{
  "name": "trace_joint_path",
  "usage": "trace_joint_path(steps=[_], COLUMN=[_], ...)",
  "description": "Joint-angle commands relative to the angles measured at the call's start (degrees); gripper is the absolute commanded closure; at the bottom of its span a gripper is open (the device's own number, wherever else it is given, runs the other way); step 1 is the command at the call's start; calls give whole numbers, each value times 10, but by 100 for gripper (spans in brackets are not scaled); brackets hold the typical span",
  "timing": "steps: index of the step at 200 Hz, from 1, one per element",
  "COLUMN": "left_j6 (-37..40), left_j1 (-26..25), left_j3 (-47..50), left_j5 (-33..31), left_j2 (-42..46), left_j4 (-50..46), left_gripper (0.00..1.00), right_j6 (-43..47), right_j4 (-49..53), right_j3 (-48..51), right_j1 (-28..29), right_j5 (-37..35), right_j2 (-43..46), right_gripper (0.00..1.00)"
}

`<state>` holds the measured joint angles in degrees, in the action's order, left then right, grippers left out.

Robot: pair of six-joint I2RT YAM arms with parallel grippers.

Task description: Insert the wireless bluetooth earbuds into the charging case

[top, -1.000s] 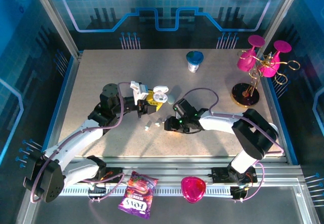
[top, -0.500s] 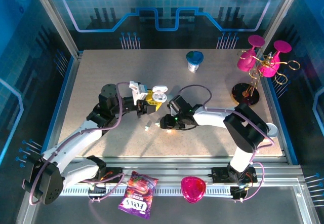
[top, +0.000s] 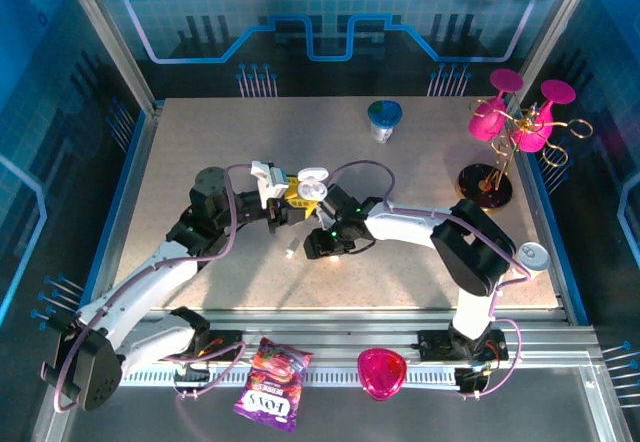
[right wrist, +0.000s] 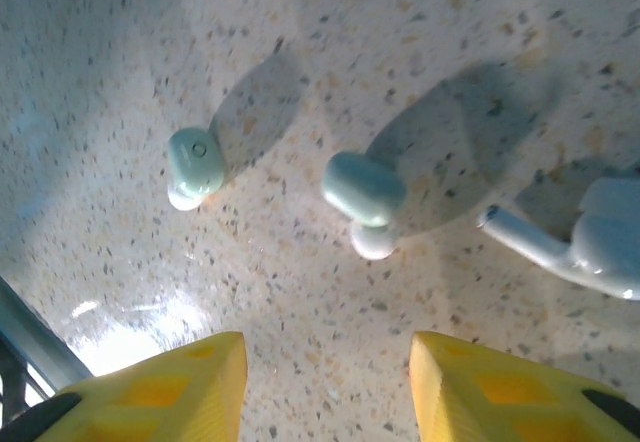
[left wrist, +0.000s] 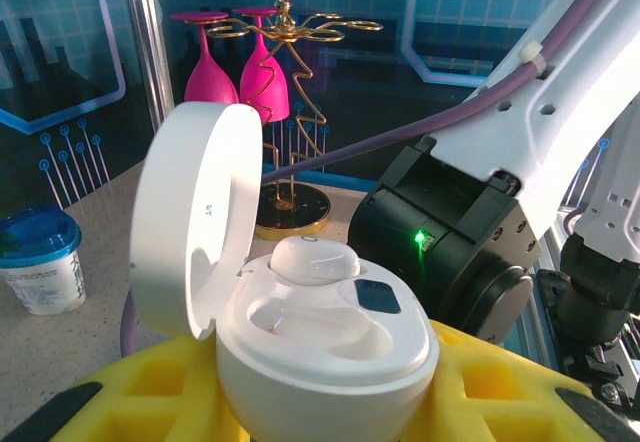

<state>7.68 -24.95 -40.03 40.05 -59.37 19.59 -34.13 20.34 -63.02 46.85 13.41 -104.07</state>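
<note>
Gripping the open-lidded charging case (left wrist: 330, 352) between closed-in jaws, the left gripper (top: 288, 204) is carrying one seated earbud (left wrist: 310, 259), with the second socket looking empty. The right gripper (right wrist: 325, 382) is hovering with jaws apart and empty above three loose earbuds (right wrist: 195, 167) lying on the tabletop (right wrist: 450, 22), so about half of the job is remaining. A candy bag (top: 268, 399) at the near edge is showing what looks like "FOX'S".

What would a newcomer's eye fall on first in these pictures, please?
First, the open white charging case, held mid-table in the yellow jaws of the left gripper, with a seated earbud. Next, pink glasses on a gold rack, far right. Loose earbuds lie on the table below the open jaws of the right gripper.
</note>
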Motion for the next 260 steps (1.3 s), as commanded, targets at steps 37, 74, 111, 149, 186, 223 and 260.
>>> trace_joint_path(steps=[37, 74, 111, 149, 186, 223, 260], left_j6=[10, 10, 10, 10, 7, 1, 5], left_j1=[1, 1, 1, 1, 6, 17, 20], left_j3=[13, 11, 9, 7, 6, 7, 3], left_j5=[-6, -4, -3, -12, -34, -39, -38], left_j2=[9, 6, 9, 13, 21, 22, 21], left_j4=[8, 11, 8, 1, -8, -8, -10], left_gripper=[67, 67, 67, 67, 68, 68, 68], right_j6=[86, 68, 47, 37, 26, 8, -12], right_j4=[178, 170, 168, 172, 187, 177, 147], right_j3=[-71, -63, -57, -47, -45, -23, 1], right_j1=[44, 49, 53, 51, 49, 34, 21], right_j5=[-76, -96, -115, -140, -170, -189, -195], right_j2=[-12, -16, -22, -11, -5, 20, 48], right_gripper=[53, 52, 53, 53, 54, 55, 55])
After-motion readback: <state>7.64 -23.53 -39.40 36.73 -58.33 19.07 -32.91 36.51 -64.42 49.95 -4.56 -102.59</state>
